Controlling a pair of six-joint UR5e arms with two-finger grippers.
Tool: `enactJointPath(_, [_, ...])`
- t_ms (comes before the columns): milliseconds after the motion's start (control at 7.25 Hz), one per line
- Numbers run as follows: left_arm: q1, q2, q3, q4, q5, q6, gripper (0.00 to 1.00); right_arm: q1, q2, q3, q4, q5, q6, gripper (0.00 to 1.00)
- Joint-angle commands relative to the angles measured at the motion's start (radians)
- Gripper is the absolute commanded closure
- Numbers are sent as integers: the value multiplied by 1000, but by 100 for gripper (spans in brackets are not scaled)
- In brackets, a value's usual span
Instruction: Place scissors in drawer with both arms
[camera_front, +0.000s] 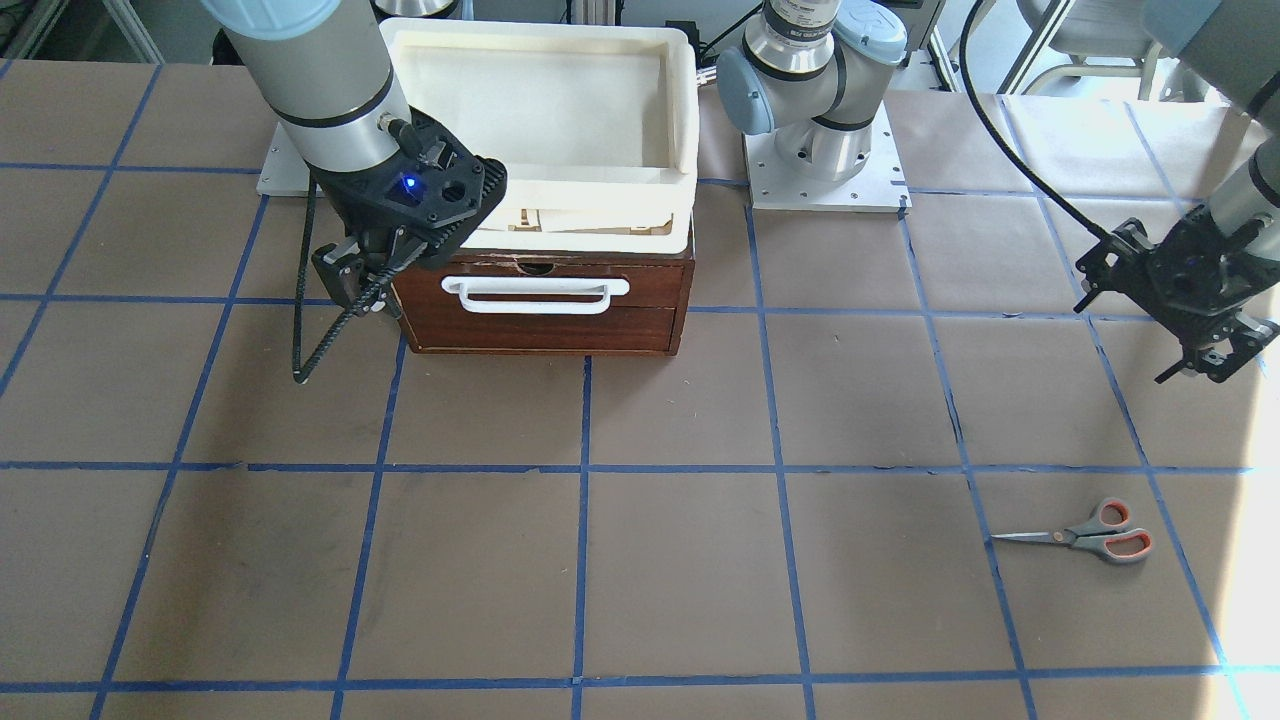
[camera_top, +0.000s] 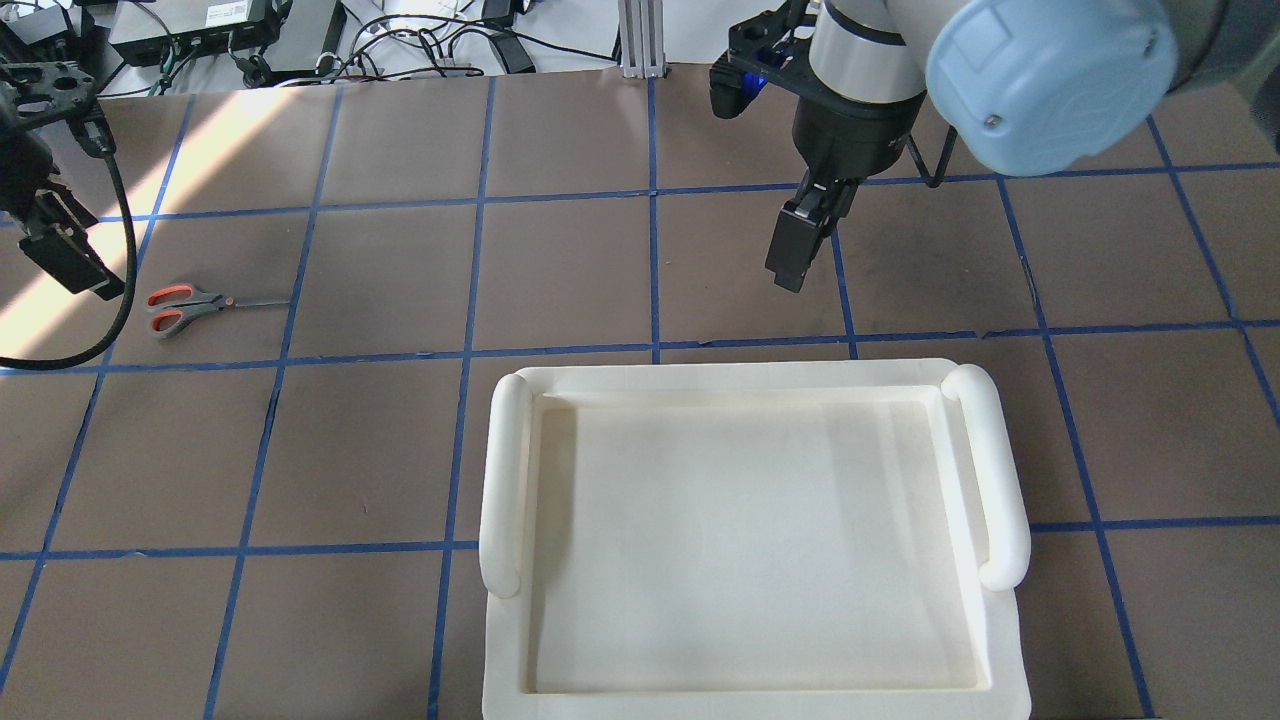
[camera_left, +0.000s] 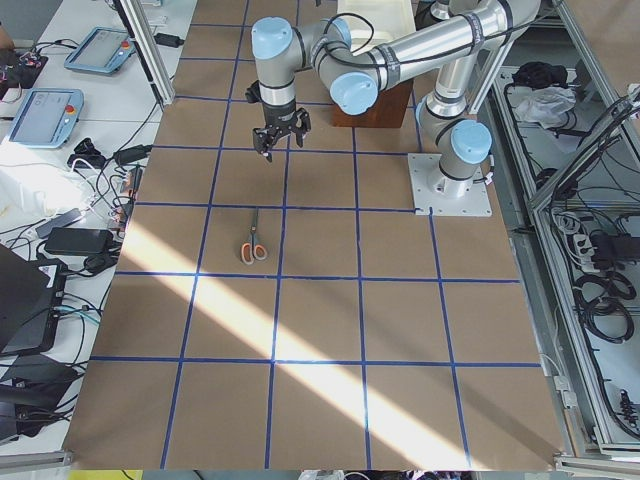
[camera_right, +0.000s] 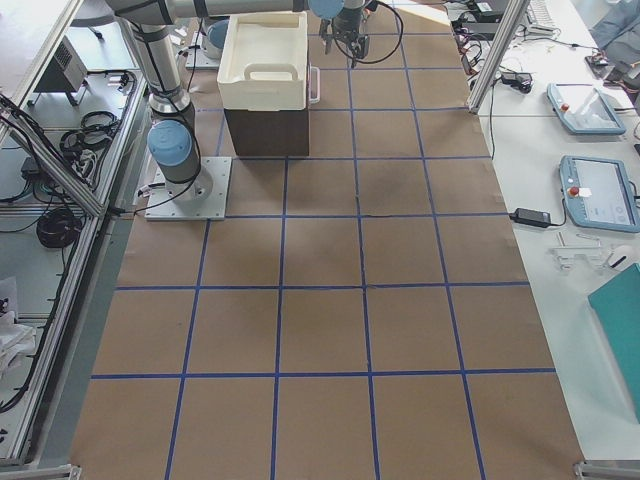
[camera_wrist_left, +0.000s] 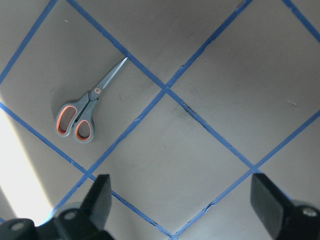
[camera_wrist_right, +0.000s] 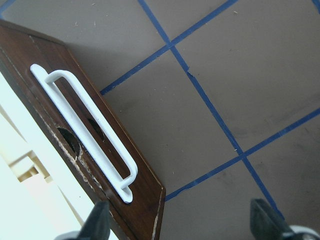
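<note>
The scissors (camera_front: 1085, 535) lie flat and closed on the brown table, grey handles with orange-red loops; they also show in the overhead view (camera_top: 190, 303) and the left wrist view (camera_wrist_left: 85, 110). My left gripper (camera_front: 1215, 355) hovers open and empty above the table, apart from the scissors, its fingers (camera_wrist_left: 102, 195) spread wide. The dark wooden drawer (camera_front: 545, 325) is shut, with its white bar handle (camera_front: 535, 293) across the front. My right gripper (camera_front: 345, 285) is open and empty, just off the drawer's front corner; the right wrist view shows the handle (camera_wrist_right: 85, 125) close by.
A cream-white plastic tray (camera_front: 690, 130) sits on top of the drawer box and hides it in the overhead view (camera_top: 505, 470). Blue tape lines grid the table. The arm bases (camera_front: 825, 150) stand behind the box.
</note>
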Motion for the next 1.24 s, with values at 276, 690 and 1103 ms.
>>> enactJointPath(276, [61,-163,0,118,-3,472,0,55,130,-3,32,15,-345,0])
enactJointPath(690, [61,-296,-2,265,-3,649,0,130,197,-3,-50,26,-362,4])
enactJointPath(1103, [61,-393,3,389,-19,654,0,136,217,8,-53,26,-396,9])
